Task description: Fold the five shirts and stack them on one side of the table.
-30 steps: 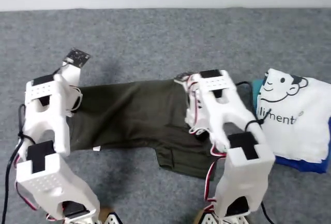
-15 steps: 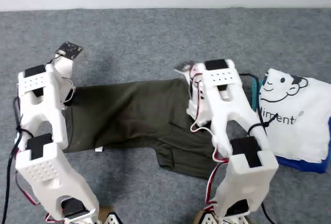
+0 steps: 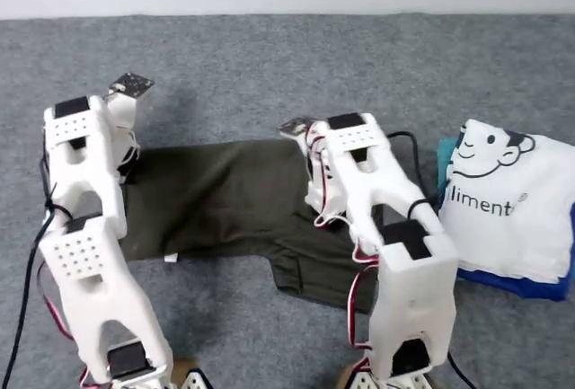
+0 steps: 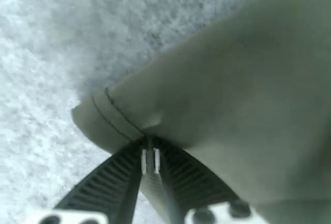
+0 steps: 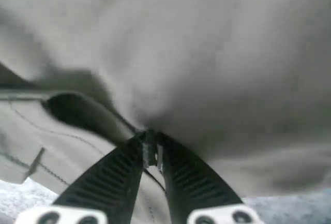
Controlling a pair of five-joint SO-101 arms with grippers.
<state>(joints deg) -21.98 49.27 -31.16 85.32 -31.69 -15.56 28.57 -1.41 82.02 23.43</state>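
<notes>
An olive shirt lies loosely half-folded; beside it a folded white shirt tops a blue shirt.

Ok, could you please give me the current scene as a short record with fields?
surface: grey table
shirt in work: olive shirt, lying mostly flat between the two arms
left gripper: shut on a hemmed edge of the olive shirt
right gripper: shut on the olive shirt's cloth, on the side nearer the stack
stack: white printed shirt on top of a blue shirt, teal fabric showing at its edge, at the table's right side
task state: olive shirt not yet on the stack
</notes>
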